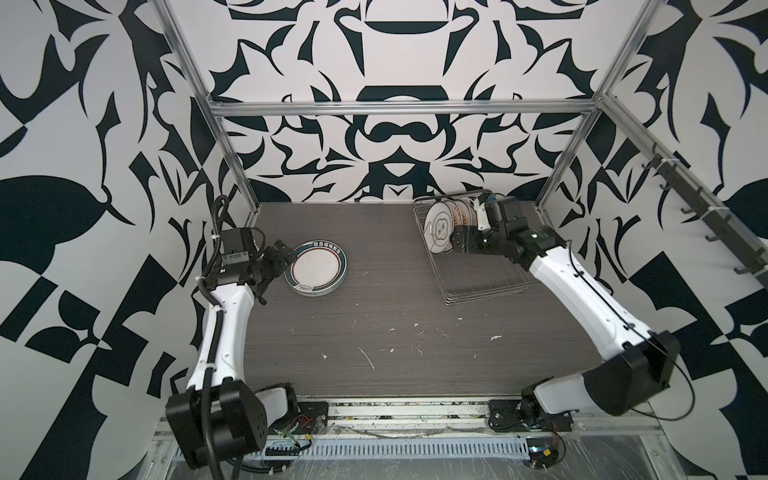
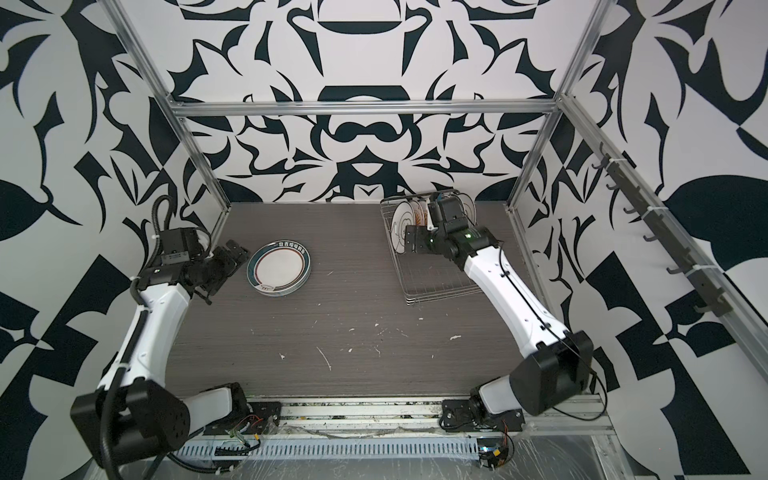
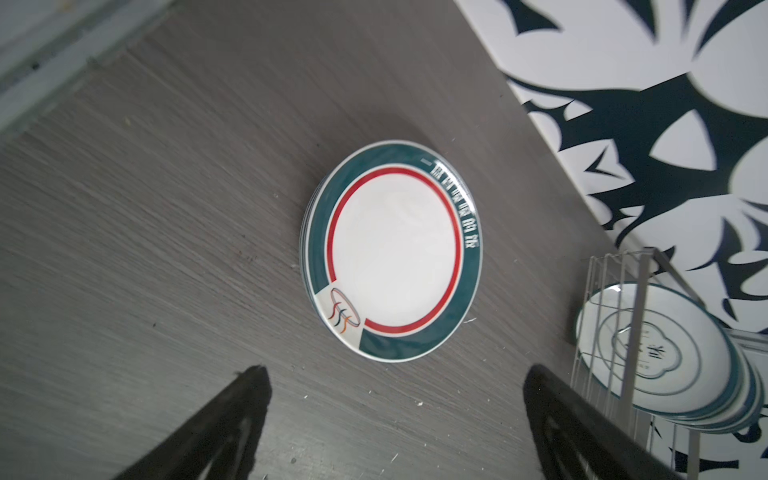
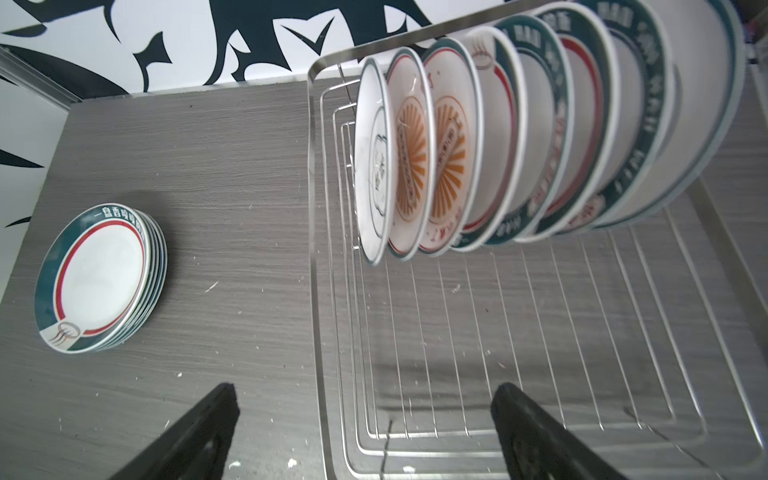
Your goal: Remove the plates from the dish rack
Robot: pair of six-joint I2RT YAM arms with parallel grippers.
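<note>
Several plates (image 1: 316,270) (image 2: 279,269) lie stacked flat on the table's left side, white with teal rims and a red ring. My left gripper (image 1: 276,266) (image 2: 235,266) hangs just left of the stack, open and empty; its wrist view shows the stack (image 3: 390,249) beyond the spread fingers (image 3: 249,399). The dish rack (image 1: 478,270) (image 2: 436,276) (image 4: 540,332) stands at the back right with a row of plates (image 1: 440,226) (image 2: 404,226) (image 4: 457,145) on edge in its far half. My right gripper (image 1: 461,239) (image 2: 415,239) (image 4: 365,390) hovers open over the rack beside them, holding nothing.
The near half of the rack is bare wire floor. An aluminium frame post (image 1: 561,166) stands just behind the rack, and another (image 1: 237,166) at the back left. The patterned wall (image 1: 374,145) closes the table's far edge. White flecks dot the grey tabletop (image 1: 395,332).
</note>
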